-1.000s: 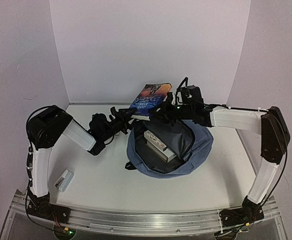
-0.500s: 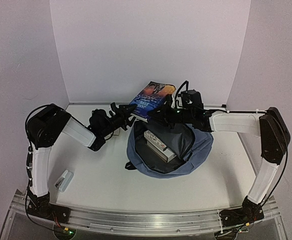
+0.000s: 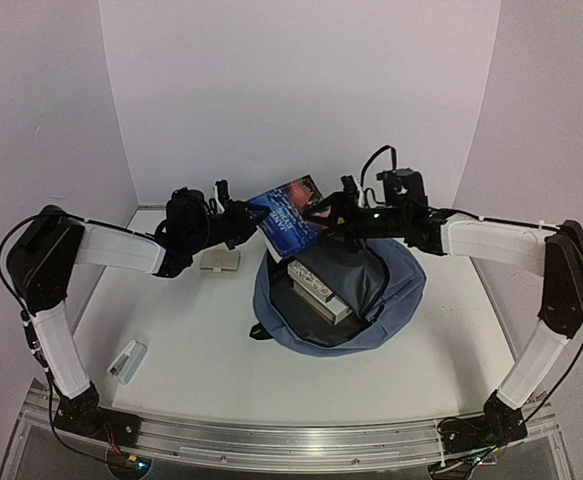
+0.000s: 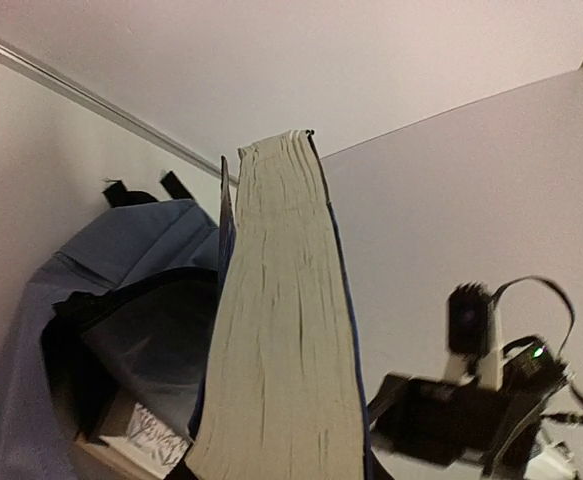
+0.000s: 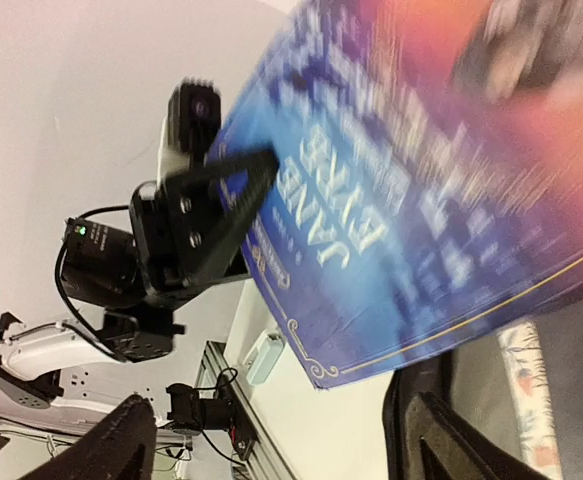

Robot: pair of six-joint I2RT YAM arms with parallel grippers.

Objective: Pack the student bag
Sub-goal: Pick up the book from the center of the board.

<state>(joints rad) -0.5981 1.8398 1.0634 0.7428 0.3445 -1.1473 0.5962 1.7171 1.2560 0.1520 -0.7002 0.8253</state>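
The student bag (image 3: 403, 297) lies open-mouthed in the middle of the table, with a pale boxed book (image 3: 319, 288) inside its dark lining. A thick blue paperback (image 3: 289, 214) hangs tilted above the bag's back-left rim. My left gripper (image 3: 245, 222) is shut on its left edge; the left wrist view shows the page block (image 4: 281, 330) running straight out from the jaws, the bag (image 4: 131, 250) below. My right gripper (image 3: 331, 213) stands open just right of the book. In the right wrist view its fingertips (image 5: 449, 440) are spread wide under the cover (image 5: 421, 190), off it.
A small beige pad (image 3: 218, 261) lies on the table left of the bag, under the left arm. A white stapler-like object (image 3: 126, 360) sits near the front left. Walls close in the back and both sides.
The right gripper has opened and let go of the book. The left gripper has closed on the book's edge, and the left arm has risen and stretched out. The book now tilts lower and leftward.
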